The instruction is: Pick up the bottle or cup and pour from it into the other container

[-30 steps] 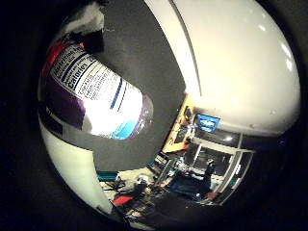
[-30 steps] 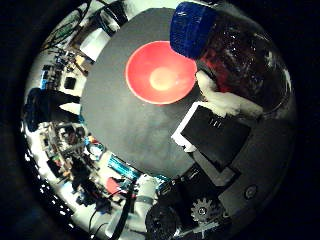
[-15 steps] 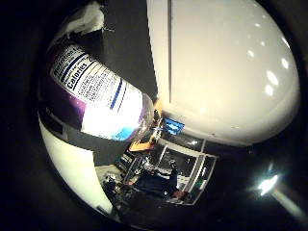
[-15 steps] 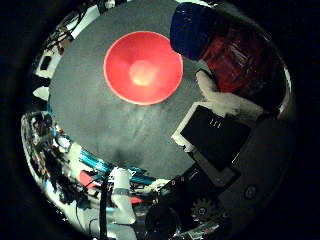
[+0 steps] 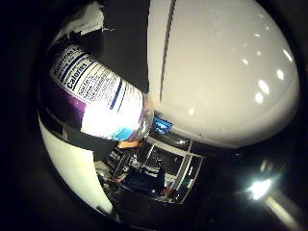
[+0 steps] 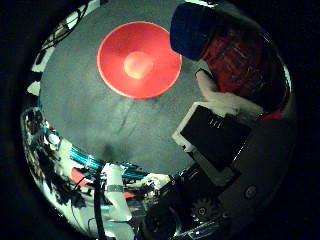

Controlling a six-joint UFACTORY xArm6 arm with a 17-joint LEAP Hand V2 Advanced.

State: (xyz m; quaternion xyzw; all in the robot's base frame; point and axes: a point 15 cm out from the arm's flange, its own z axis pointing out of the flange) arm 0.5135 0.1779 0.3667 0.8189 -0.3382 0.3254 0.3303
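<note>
My right hand is shut on a clear bottle with a blue cap and a red label; its white and black fingers curl round the bottle's body. The little finger side palm view shows the bottle's white printed label close against the palm. In the thumb side palm view a red bowl lies on a round dark grey table, beside and below the bottle's capped end. The bottle is held above the table, away from the bowl.
A large white curved surface fills much of the little finger side palm view. Cluttered room furniture and equipment show past the table's edge. Teal and white arm parts stand beyond the table's rim.
The palm views have shifted: the red bowl now fills more of the thumb side view and sits higher and further left. The hand's hold on the bottle is unchanged.
</note>
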